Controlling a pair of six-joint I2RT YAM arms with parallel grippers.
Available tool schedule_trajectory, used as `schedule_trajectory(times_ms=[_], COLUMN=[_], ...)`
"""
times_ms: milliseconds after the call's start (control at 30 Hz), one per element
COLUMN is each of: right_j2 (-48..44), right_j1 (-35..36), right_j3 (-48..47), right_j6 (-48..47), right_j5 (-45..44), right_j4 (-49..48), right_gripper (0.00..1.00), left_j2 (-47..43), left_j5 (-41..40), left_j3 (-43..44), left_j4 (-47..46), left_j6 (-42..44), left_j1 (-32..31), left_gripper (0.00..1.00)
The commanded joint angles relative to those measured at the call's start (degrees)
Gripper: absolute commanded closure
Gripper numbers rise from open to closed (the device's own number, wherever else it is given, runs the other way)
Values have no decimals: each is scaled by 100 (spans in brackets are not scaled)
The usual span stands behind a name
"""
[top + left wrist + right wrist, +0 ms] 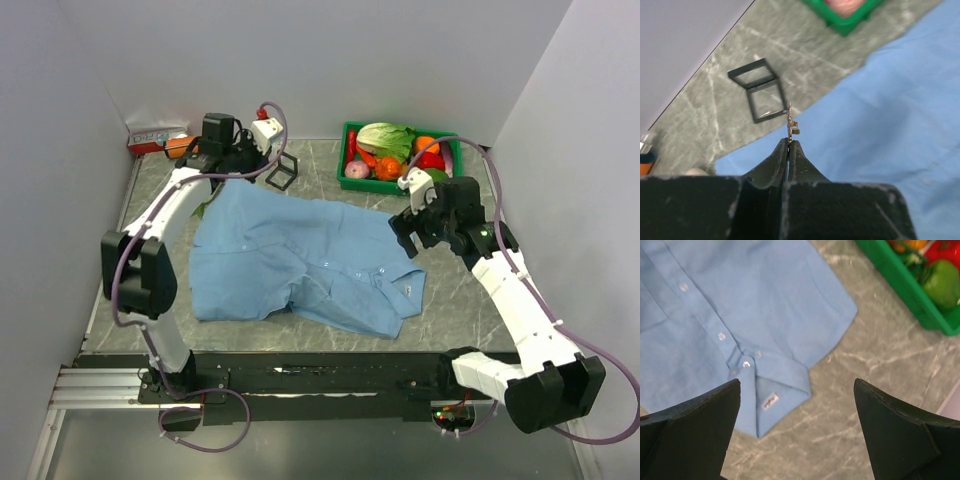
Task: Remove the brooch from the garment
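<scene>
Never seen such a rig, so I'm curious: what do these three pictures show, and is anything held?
Two robot arms are bolted to a table. One picture looks down from above; the others come from cameras on each wrist. A blue shirt lies on the table, with a green bin of vegetables and a small black frame beyond it. The left end effector is shut on a tiny coppery brooch, off the shirt. The right end effector hangs open near the collar, holding nothing.
</scene>
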State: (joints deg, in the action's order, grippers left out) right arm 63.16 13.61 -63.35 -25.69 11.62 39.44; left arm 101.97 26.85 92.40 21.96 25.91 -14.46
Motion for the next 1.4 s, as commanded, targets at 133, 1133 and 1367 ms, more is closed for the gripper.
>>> schedule_trajectory(times_ms=[133, 1133, 1367], right_j2=[-5, 390, 513], right_j1=[-165, -148, -156], right_j3=[-126, 139, 95], right_j6=[36, 398, 363], right_j5=[595, 587, 570], right_j4=[-190, -973, -965], right_gripper=[0, 0, 0], left_j2=[1368, 3416, 3671], left_j5=[-1234, -2105, -2219], left_j3=[1024, 2651, 2836], left_j4=[-693, -1009, -1027], left_j6=[-613, 573, 845], left_j1=[-13, -206, -303], left_gripper=[99, 99, 99])
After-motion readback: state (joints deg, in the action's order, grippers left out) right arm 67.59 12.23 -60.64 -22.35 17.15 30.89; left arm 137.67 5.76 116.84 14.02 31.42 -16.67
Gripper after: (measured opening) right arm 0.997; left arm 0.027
